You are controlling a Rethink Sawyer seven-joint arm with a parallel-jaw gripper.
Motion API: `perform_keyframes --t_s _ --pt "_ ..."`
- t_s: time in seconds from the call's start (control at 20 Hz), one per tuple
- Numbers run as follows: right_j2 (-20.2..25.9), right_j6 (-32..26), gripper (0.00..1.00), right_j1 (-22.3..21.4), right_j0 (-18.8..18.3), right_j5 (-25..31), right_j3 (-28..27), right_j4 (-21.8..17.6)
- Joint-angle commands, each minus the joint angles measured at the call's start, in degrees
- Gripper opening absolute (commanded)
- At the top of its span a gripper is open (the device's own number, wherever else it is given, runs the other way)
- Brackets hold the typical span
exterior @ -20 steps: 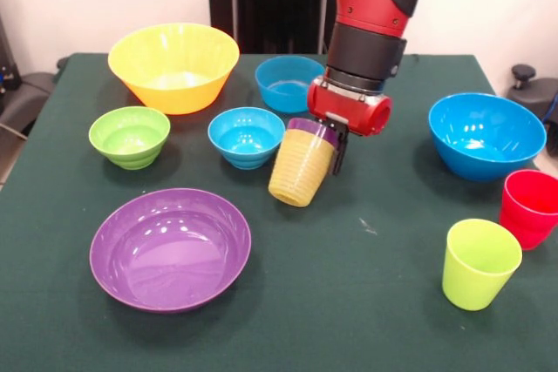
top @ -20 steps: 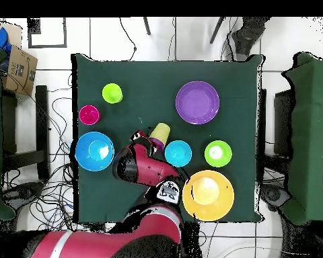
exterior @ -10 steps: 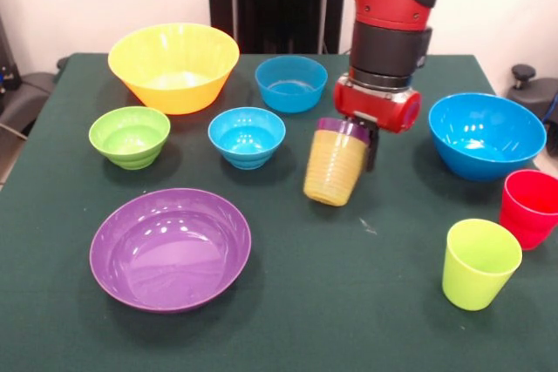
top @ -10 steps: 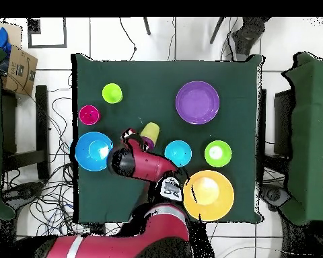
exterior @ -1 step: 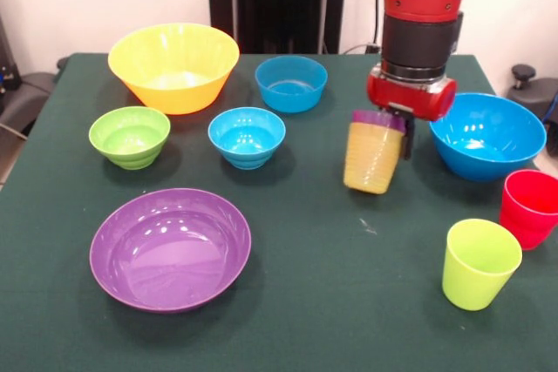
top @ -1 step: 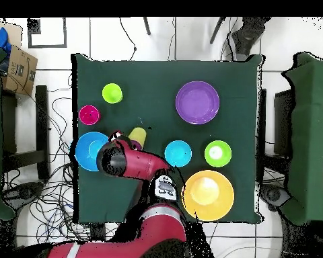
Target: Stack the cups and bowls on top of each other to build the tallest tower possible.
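Holding yellow cup (exterior @ -1 step: pixel 373 158) with purple cup (exterior @ -1 step: pixel 378 118) nested inside, gripper (exterior @ -1 step: pixel 397 124) clamped on their rims, lifted clear of table (exterior @ -1 step: pixel 331 302), tilted, just beside large blue bowl (exterior @ -1 step: pixel 486 135).

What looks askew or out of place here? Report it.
Only the carried pair: the yellow cup, nested around a purple cup, hangs slightly tilted from the gripper, clear of the table. Everything else stands upright.

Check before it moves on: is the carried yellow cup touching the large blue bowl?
Apart. The front view shows green table between the yellow cup and the large blue bowl.
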Motion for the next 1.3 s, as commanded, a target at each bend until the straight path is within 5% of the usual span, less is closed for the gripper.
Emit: perform_keyframes --t_s 0.05,0.4,0.85,1.3 --pt "8.06 1.86 0.0 -0.6 -0.49 13.25 4.13 -2.28" --pt "6.49 1.68 0.0 -2.66 -0.58 21.45 2.4 -1.67" --pt "-1.29 2.99 0.0 -6.33 2.28 35.41 -2.94 -3.97" --pt "-4.32 4.23 0.0 -8.98 3.88 42.96 -6.04 -5.44"
